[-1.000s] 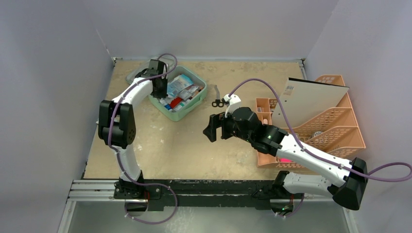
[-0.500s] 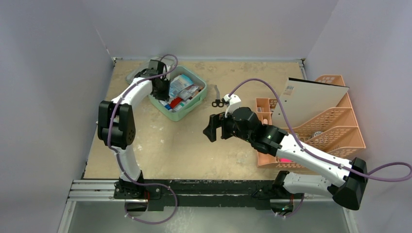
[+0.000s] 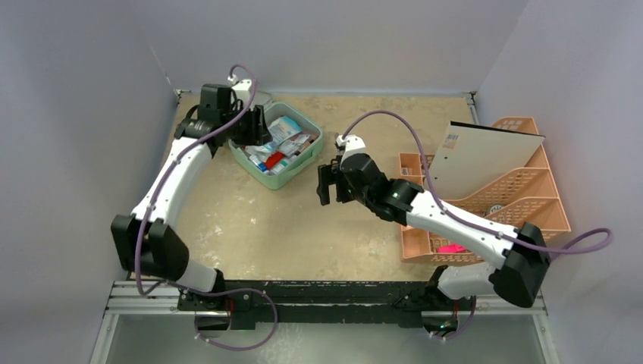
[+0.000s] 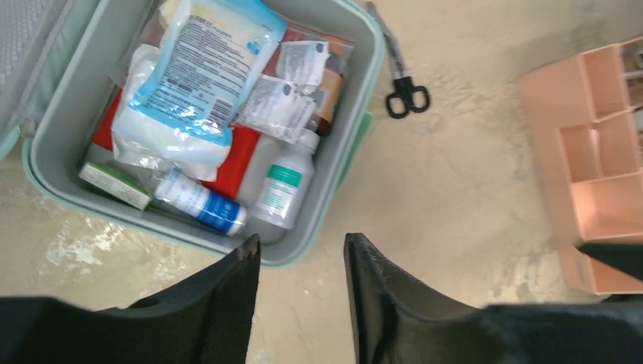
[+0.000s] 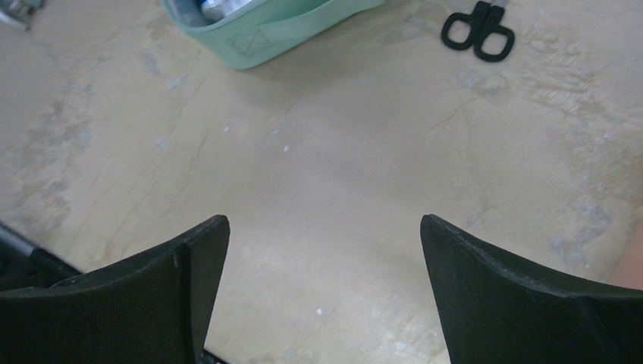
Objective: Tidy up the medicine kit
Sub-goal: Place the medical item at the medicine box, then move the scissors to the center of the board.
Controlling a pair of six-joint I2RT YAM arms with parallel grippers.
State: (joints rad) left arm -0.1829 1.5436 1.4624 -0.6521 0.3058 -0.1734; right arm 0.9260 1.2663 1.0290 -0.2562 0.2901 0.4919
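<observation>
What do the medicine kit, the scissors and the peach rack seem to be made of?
Medicine kit: probably moulded plastic, smooth matte walls, rounded corners.
Scissors: black plastic-looking handles, grey blades, likely metal.
Rack: likely plastic, uniform peach colour, lattice sides.

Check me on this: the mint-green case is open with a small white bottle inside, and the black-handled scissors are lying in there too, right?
Not quite. The scissors are not in the medicine kit; they lie on the bare table just outside its wall, as the left wrist view shows. The rest holds: the kit is open, and the white bottle is inside it.
</observation>
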